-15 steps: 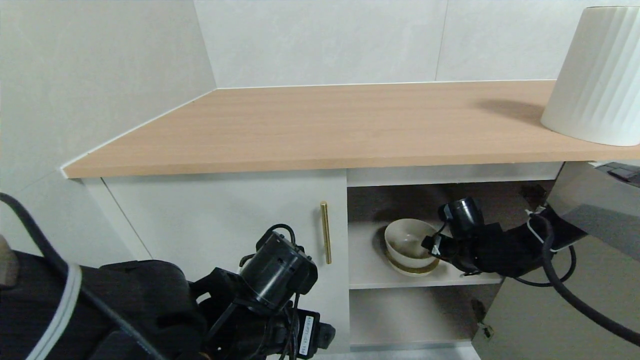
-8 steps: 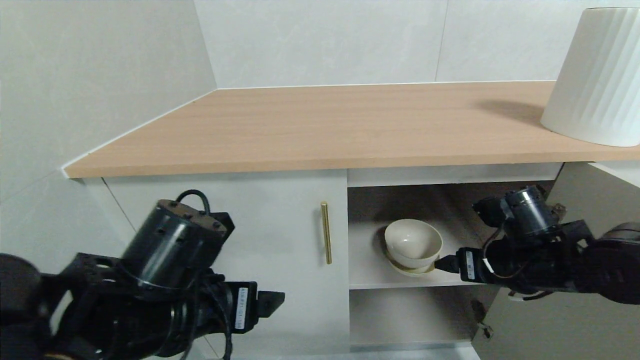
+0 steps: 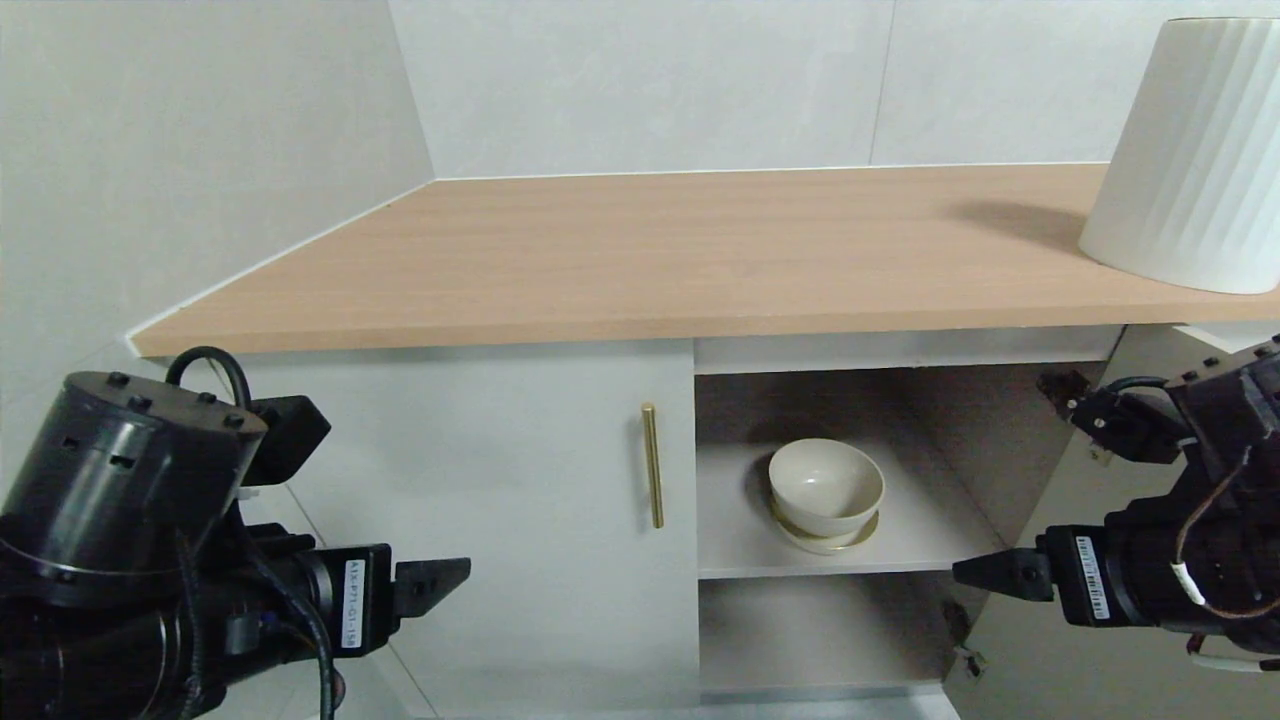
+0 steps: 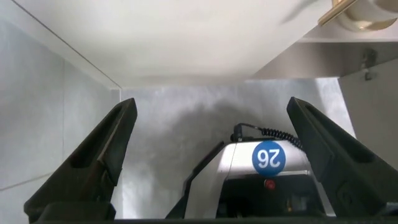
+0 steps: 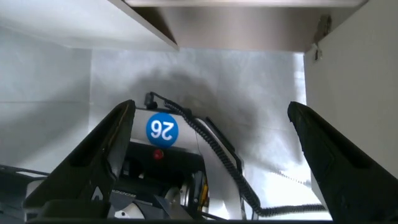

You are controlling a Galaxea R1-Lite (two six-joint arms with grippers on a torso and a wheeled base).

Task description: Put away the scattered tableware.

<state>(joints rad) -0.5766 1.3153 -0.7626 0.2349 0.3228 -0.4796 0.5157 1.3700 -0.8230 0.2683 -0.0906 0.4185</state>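
left gripper (image 3: 432, 585): low in front of the closed cabinet door (image 3: 480, 470), holding nothing; its fingers (image 4: 99, 162) stand wide apart and point to the right. brass handle (image 3: 651, 465): upright at the door's right edge, to the right of these fingers and higher, apart from them. bowl (image 3: 826, 485): cream, upright, resting on a pale plate (image 3: 826, 543) with a yellowish rim, on the upper shelf (image 3: 930, 540) of the open compartment. it sits between the two sets of fingers, higher and farther back than both, and neither touches it. right gripper (image 3: 990, 572): in front of the shelf's right end, beside the open door (image 3: 1050, 650), holding nothing; its fingers (image 5: 99, 155) are spread wide and point left, with the bowl up and to the left of them. wooden surface (image 3: 640, 250): above both grippers, with a white ribbed object (image 3: 1190, 150) standing at its right end, well above the right fingers.
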